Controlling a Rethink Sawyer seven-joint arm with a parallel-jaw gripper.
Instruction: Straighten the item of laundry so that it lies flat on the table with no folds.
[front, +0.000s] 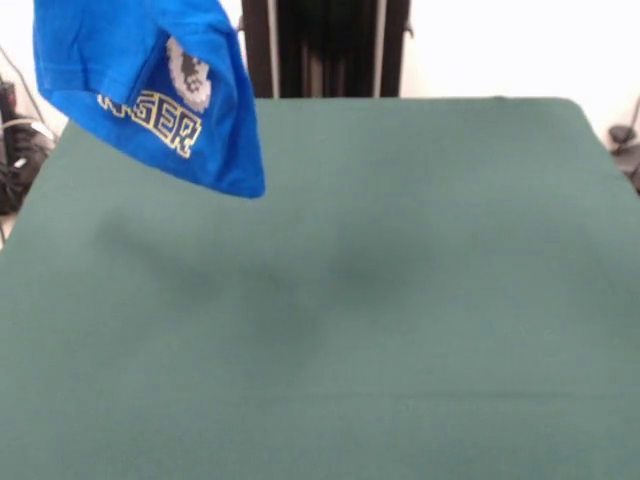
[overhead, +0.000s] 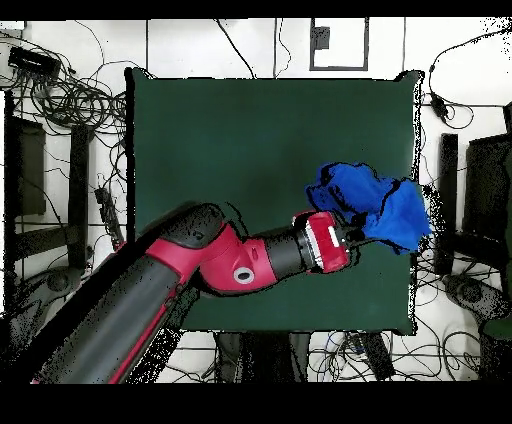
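Above table (front: 400, 300), blue garment (front: 150, 90) hanging, bunched

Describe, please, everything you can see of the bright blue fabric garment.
The bright blue fabric garment is soft cloth with pale block lettering and a grey-white emblem. It hangs bunched and folded, lifted clear of the dark green cloth-covered table in the front view. From overhead it is a crumpled mass at the end of the red and black arm, near one table edge.

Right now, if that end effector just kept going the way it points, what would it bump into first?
In the overhead view the end effector points toward the table's edge, straight into the blue item of laundry bunched at its tip. Past the cloth lies only floor with cables, though height is unclear.
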